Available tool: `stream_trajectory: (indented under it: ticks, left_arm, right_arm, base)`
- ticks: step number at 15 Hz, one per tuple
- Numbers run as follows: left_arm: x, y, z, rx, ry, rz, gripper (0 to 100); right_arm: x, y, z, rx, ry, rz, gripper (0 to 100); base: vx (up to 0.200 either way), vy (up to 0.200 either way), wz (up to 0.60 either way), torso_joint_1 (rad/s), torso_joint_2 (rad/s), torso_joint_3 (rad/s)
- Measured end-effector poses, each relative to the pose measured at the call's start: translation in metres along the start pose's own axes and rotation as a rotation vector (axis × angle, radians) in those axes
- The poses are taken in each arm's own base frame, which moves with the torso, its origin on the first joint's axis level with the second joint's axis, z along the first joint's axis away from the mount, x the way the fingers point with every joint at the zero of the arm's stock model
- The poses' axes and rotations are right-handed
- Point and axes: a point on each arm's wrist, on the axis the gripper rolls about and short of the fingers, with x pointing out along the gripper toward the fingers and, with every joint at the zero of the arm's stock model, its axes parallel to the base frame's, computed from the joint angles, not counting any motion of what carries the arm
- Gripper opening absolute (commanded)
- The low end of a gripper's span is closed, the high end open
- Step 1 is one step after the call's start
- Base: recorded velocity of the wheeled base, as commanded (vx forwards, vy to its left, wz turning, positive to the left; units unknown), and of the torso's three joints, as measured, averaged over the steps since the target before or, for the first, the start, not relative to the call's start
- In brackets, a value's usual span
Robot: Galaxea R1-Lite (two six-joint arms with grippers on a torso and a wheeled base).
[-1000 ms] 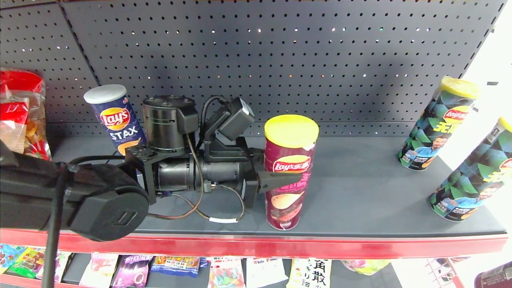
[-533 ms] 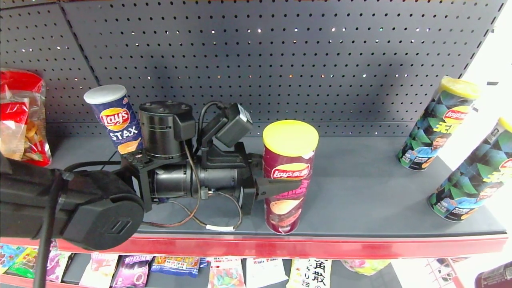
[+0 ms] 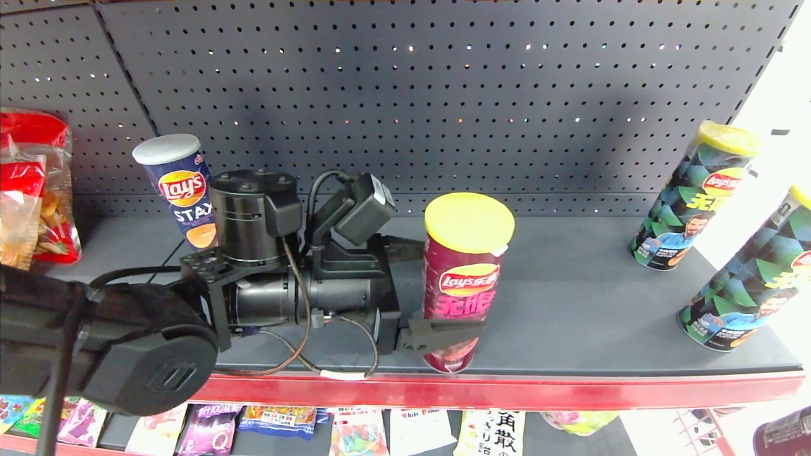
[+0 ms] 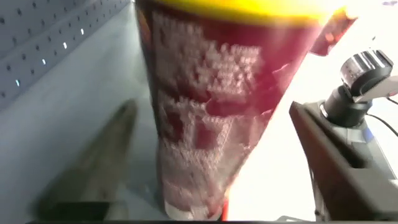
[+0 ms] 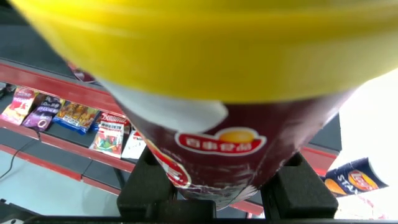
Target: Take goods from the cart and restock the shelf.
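A maroon chip can (image 3: 466,285) with a yellow lid stands upright on the grey shelf (image 3: 570,316), close to its red front edge. My left gripper (image 3: 453,288) is open around the can's lower half, coming in from the left. Its near finger (image 3: 443,332) lies low by the can's base and its far finger (image 3: 405,244) is behind the can. In the left wrist view both fingers (image 4: 93,168) stand apart from the can (image 4: 205,112). My right gripper (image 5: 221,199) is shut on a second maroon can (image 5: 230,137) with a yellow lid.
A blue chip can (image 3: 180,190) stands behind my left arm. Two dark green cans (image 3: 697,196) (image 3: 747,285) stand at the shelf's right end. A red snack bag (image 3: 31,183) stands at the far left. Snack packets (image 3: 279,421) lie on the lower shelf. Bare shelf lies between the maroon and green cans.
The left gripper released the maroon can on the shelf and opened. Its near finger dropped off the can's side, and the arm shifted slightly left and down.
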Motion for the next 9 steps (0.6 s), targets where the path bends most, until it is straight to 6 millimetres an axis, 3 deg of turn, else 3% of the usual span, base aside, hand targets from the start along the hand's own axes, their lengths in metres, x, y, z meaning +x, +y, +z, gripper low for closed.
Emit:
stream_trajectory:
  ticks: [5, 9]
  left_arm:
    - [-0.037, -0.016, -0.015, -0.049, 0.057, 0.105, 100]
    - [-0.087, -0.037, -0.029, -0.096, 0.096, 0.251, 100]
  right_arm:
    - [0.021, -0.005, 0.024, -0.037, 0.041, 0.086, 0]
    - [0.070, -0.009, 0.058, -0.085, 0.042, 0.203, 0]
  base:
    - [0.000, 0.000, 0.00, 0.000, 0.00, 0.000]
    - [0.000, 0.000, 0.00, 0.000, 0.00, 0.000]
